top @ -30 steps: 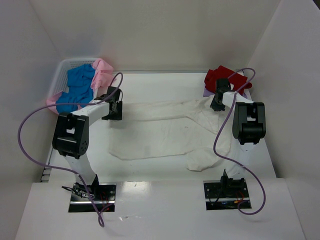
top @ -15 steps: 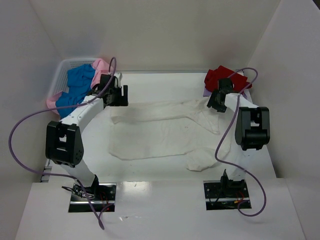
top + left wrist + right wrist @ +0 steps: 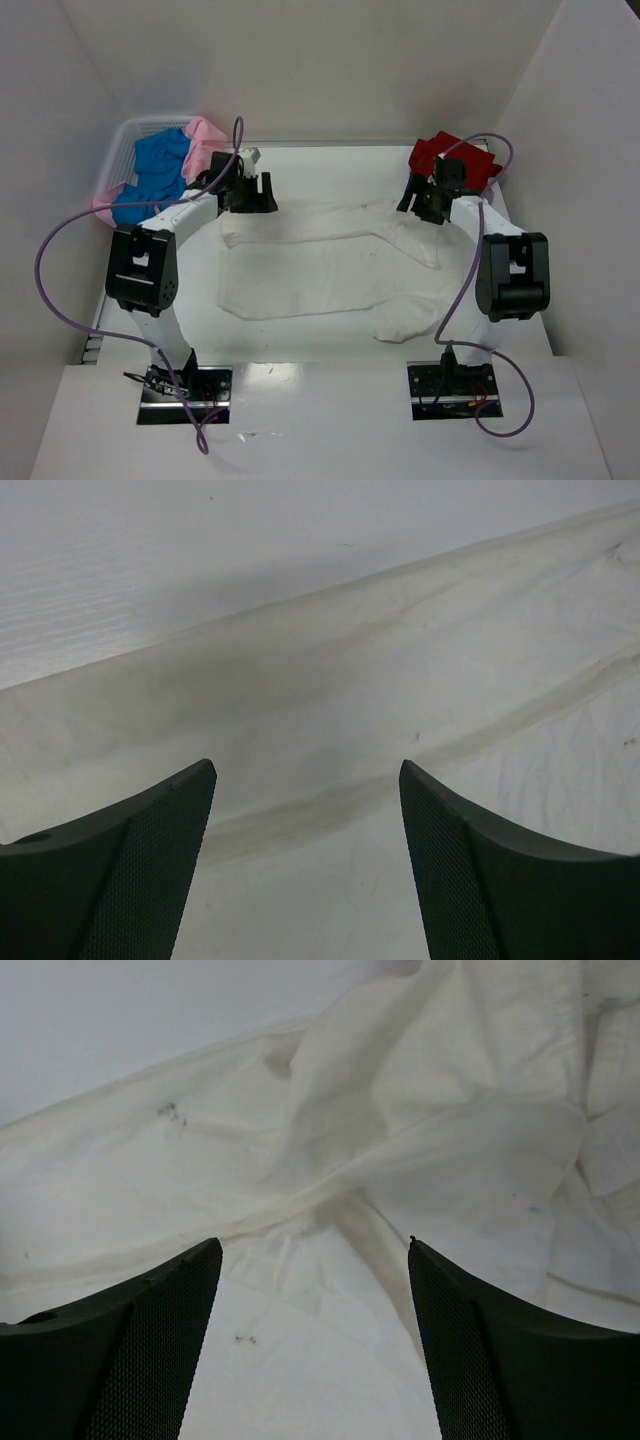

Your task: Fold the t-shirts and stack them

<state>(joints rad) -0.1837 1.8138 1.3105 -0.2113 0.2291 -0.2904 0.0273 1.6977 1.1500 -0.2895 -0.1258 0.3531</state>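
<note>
Cream-white t-shirt (image 3: 320, 265) is spread on table (image 3: 330, 170); L gripper (image 3: 307, 775) & R gripper (image 3: 315, 1250) are held over it, jaws apart, nothing gripped.

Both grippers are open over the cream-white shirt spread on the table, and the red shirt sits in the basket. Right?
One thing is wrong: the red shirt lies at the far right of the table, outside the basket, which holds the blue shirt and pink shirt. The top external view shows it; the rest stands.
</note>
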